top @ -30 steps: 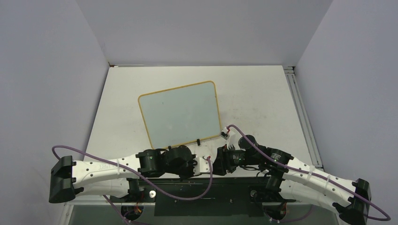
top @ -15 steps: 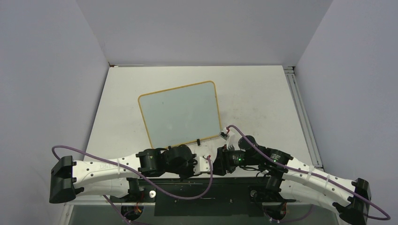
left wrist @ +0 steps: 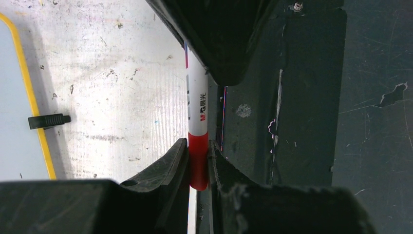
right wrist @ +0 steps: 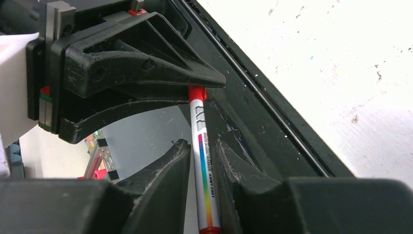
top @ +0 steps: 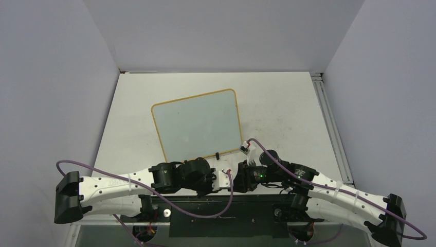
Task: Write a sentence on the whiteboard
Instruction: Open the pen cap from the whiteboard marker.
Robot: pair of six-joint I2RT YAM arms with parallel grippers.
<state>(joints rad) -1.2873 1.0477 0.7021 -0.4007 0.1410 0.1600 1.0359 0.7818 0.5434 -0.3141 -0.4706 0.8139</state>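
Right hand now narrower around marker barrel, contact unclear; left hand opposite pinches red cap. Uncapping looks next.

A white marker with a rainbow stripe and red ends runs up the middle. The right gripper closely flanks its barrel, contact unclear. The left gripper pinches the marker's upper red end. Right of the marker lie a black plate and a scuffed white tabletop.

Glossy whiteboard (plastic-rimmed); scuffed matt tabletop.
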